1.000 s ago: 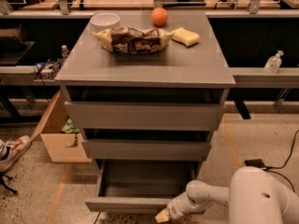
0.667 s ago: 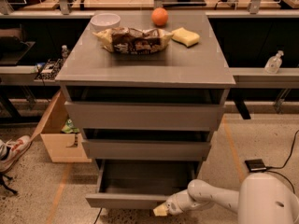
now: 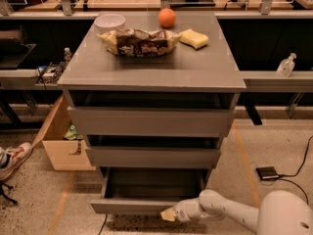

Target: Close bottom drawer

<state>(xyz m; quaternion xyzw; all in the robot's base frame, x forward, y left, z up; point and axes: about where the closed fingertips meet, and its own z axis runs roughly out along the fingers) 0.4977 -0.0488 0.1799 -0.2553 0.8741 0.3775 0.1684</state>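
The bottom drawer, lowest of 3, stands pulled well out of the cabinet, so the closing is not done and part of the inward push is left. The gripper sits just right of the front's centre, apparently touching it. I cannot tell whether it is spread or narrow. The front runs to both sides of the gripper, and the tray reaches away behind it.
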